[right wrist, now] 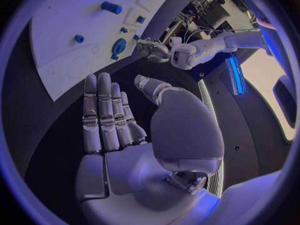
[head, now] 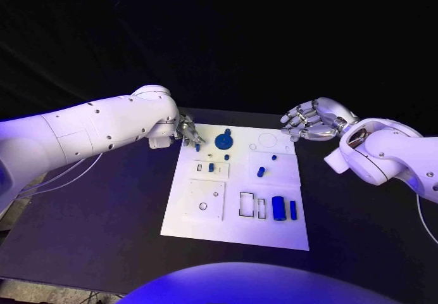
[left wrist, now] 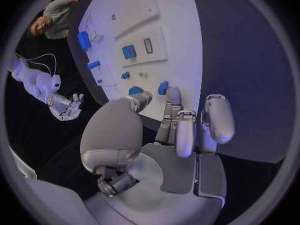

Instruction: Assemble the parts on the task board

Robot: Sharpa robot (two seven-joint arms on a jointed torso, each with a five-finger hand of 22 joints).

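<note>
- The task board (head: 239, 190) lies flat in the middle of the black table (head: 91, 221), its long side running from 12 to 6 o'clock in the head view.
- A round blue part with a knob (head: 225, 140) sits near the board's far end, toward 11 o'clock from the board's centre; a tiny blue piece (head: 226, 156) lies just below it.
- A small blue part (head: 211, 168) stands in a raised white block (head: 211, 169) at about 10 o'clock of the centre, and another small blue part (head: 261, 171) lies near the centre, toward 1 o'clock.
- At about 5 o'clock, a thick blue cylinder (head: 278, 208) lies beside a thinner blue bar (head: 293, 209); 2 empty rectangular slots (head: 247, 204) sit just at 9 o'clock of them.
- A square white block with a small ring (head: 206, 200) occupies the board at 8 o'clock.
- The left hand (head: 189, 132) is at the board's far left corner, around 11 o'clock, its fingertips (left wrist: 173, 96) pointing toward the board and close to a small blue part (left wrist: 163, 87) at the edge; I cannot tell whether they touch it. The fingers are bent, some curled in toward the palm, holding nothing visible.
- The right hand (head: 310, 120) hovers off the far right corner, around 1 o'clock, its fingers (right wrist: 103, 112) straight, side by side, thumb apart, empty.
</note>
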